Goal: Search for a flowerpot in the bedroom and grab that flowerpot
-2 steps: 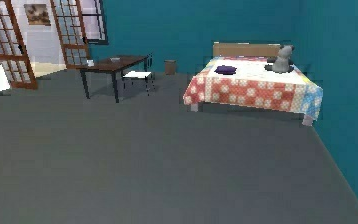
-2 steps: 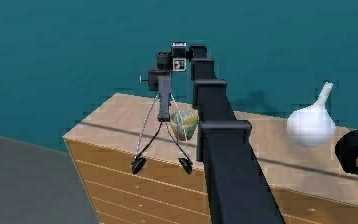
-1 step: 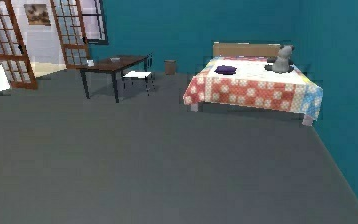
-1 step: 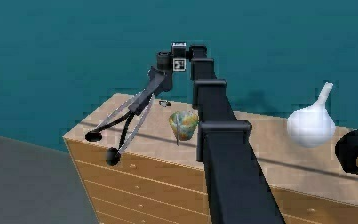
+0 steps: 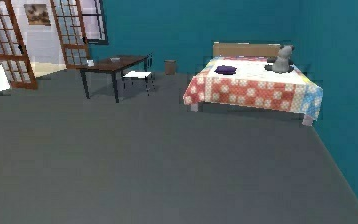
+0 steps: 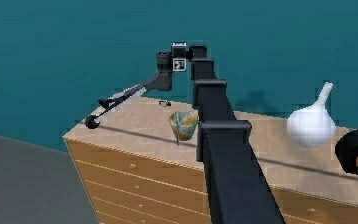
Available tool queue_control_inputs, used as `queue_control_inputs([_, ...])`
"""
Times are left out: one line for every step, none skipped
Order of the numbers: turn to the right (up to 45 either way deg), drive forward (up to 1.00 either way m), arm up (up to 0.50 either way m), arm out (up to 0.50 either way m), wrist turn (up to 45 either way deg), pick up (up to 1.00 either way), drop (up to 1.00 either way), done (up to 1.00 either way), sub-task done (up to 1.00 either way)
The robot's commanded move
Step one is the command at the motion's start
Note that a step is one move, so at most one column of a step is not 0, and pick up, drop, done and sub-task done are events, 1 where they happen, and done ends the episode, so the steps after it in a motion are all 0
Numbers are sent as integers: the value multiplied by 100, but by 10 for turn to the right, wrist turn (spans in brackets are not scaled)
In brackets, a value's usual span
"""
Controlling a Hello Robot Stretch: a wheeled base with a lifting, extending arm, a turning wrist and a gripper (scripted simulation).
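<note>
I count one small mottled green-and-tan pot (image 6: 184,122), standing on the light wooden dresser (image 6: 137,126) near the middle of its top, just left of the dark arm bar (image 6: 222,140). One white long-necked vase (image 6: 312,120) stands toward the dresser's right end, with one black round object (image 6: 357,152) beyond it. The gripper (image 6: 91,122) reaches over the dresser's left corner. Its jaws carry nothing, and I cannot tell how they are set.

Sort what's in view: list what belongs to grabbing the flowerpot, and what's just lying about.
For the job: small greenish pot; the dresser it stands on; the arm stretched over the dresser top.

Lying about: white vase; black round thing; bed; table; chair.
</note>
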Motion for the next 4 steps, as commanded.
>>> queue_control_inputs([0, 0, 0, 0, 450, 0, 0, 0, 0])
queue_control_inputs([0, 0, 0, 2, 0, 0, 0, 0, 0])
queue_control_inputs([0, 0, 0, 0, 450, 0, 0, 0, 0])
queue_control_inputs([0, 0, 0, 0, 120, 0, 0, 0, 0])
